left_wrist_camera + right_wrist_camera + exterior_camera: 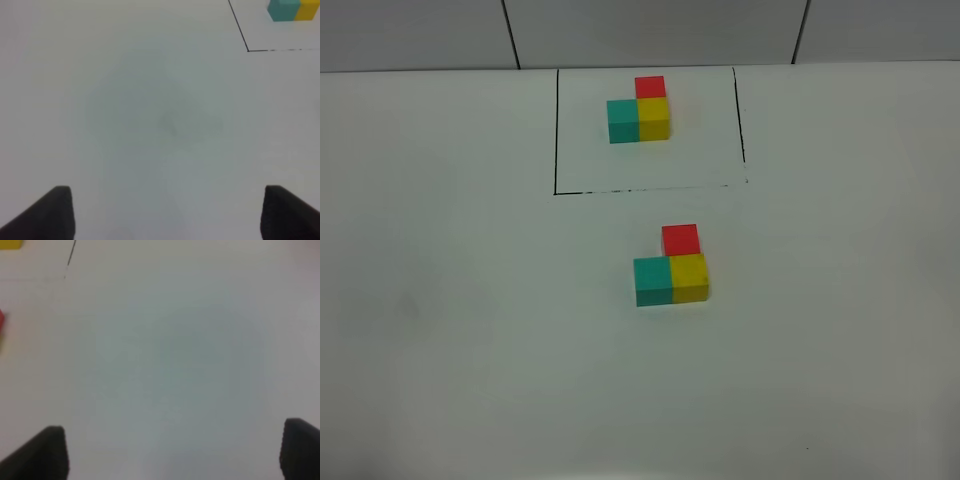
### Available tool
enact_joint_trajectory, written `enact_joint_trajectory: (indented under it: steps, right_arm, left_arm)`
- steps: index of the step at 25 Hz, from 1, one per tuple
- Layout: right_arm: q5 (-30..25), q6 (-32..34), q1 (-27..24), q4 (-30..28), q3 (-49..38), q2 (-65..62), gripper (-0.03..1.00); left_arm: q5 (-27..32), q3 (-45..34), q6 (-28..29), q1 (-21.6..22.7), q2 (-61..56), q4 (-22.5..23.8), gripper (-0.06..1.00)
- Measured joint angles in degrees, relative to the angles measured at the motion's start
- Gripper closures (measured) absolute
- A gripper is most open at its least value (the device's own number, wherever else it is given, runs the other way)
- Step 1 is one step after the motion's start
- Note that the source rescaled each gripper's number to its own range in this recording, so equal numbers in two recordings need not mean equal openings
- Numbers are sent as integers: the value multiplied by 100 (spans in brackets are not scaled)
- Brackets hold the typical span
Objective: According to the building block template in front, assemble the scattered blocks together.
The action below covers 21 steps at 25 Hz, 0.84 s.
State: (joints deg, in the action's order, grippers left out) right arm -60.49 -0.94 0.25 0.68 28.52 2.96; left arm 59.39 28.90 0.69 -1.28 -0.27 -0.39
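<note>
The building block template point(639, 111) sits inside the black-line rectangle point(556, 140) at the back: teal left, yellow right, red behind the yellow. Its teal and yellow cubes point(291, 10) show in the left wrist view, and a yellow edge point(10, 244) in the right wrist view. In front of the frame the unframed teal cube point(652, 281), yellow cube point(689, 277) and red cube point(680, 239) stand joined in the same L. My left gripper point(167, 215) and right gripper point(175, 455) are open and empty over bare table; neither shows in the high view.
The white table point(450, 300) spreads around the blocks. A tiled wall point(650, 30) rises behind the table's far edge. A sliver of the red cube point(1, 322) shows at the right wrist view's edge.
</note>
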Motion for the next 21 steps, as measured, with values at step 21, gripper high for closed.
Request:
enact_joint_trajectory:
  steps: [21]
  right_arm:
    - [0, 0, 0, 0, 0, 0, 23]
  left_arm:
    - [0, 0, 0, 0, 0, 0, 15]
